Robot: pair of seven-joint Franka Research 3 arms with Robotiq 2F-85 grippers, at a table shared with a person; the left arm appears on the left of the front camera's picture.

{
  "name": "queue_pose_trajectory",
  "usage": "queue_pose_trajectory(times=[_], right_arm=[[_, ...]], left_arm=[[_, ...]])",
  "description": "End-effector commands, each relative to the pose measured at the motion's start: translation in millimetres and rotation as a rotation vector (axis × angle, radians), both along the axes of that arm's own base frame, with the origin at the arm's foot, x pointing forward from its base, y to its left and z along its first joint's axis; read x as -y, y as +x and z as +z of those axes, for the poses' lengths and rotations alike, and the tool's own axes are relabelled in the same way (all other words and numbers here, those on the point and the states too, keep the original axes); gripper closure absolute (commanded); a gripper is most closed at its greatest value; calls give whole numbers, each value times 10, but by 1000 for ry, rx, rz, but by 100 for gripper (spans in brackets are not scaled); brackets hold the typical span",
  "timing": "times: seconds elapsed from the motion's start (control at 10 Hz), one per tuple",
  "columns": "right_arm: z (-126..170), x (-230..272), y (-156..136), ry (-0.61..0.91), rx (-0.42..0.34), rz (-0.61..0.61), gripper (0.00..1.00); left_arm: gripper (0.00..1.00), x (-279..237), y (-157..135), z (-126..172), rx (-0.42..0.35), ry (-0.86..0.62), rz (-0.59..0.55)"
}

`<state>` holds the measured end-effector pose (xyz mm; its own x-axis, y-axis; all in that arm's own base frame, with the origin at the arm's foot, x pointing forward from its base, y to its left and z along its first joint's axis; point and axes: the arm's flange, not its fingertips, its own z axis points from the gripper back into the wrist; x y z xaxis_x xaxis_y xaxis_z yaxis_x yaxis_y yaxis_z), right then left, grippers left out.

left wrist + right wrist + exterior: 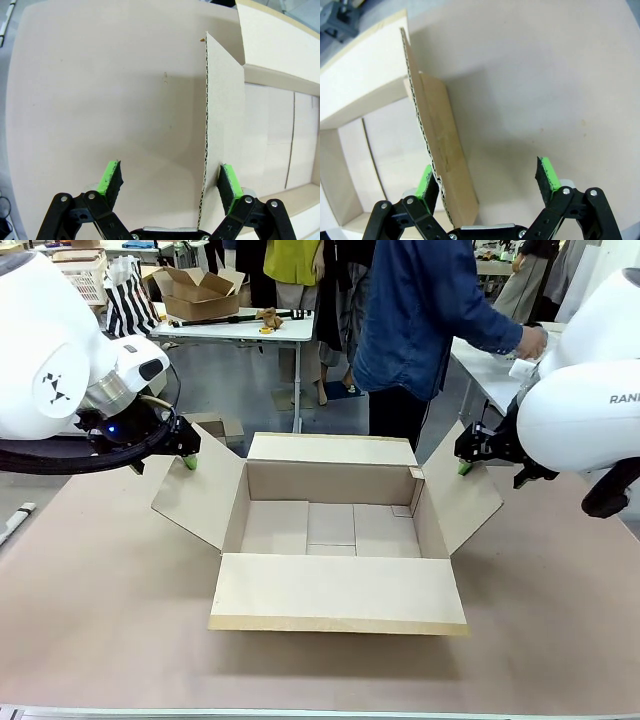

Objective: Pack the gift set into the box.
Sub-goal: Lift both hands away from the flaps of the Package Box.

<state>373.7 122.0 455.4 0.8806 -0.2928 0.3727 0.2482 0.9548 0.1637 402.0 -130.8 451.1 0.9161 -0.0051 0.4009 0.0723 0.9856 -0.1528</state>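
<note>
— Where's the box (338, 592)?
— Centre of the frame on the worktop (100, 610), all four flaps folded outward, inner floor showing.
— The left hand (188, 454)?
— Spread apart, straddling the edge of the left flap (200, 495), mid-left of the frame.
— And the right hand (465, 462)?
— Spread wide too, astride the right flap (468, 498), mid-right, not clamping it.

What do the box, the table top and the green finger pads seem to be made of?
Box: brown corrugated cardboard, matte; wavy fluting shows along the flap edge. Table top: smooth, matte, pinkish-brown sheet, perhaps laminate or a mat; I cannot tell. Green pads: likely rubber or soft plastic, dull finish.
</note>
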Motion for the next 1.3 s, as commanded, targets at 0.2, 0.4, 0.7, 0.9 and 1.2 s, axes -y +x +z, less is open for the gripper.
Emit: queue_pose_trajectory(times=[0.2,0.4,0.7,0.9,1.2], right_arm=[[36,-10,7,-11,-2,-19,0],[36,-10,7,-11,-2,-19,0],[36,-10,7,-11,-2,-19,0],[36,-10,7,-11,-2,-19,0],[36,-10,7,-11,-2,-19,0]], left_arm=[[0,-2,-3,6,-5,7,15],[0,-2,-3,6,-5,7,15],[0,-2,-3,6,-5,7,15],[0,-2,-3,6,-5,7,15],[0,-2,-3,6,-5,7,15]])
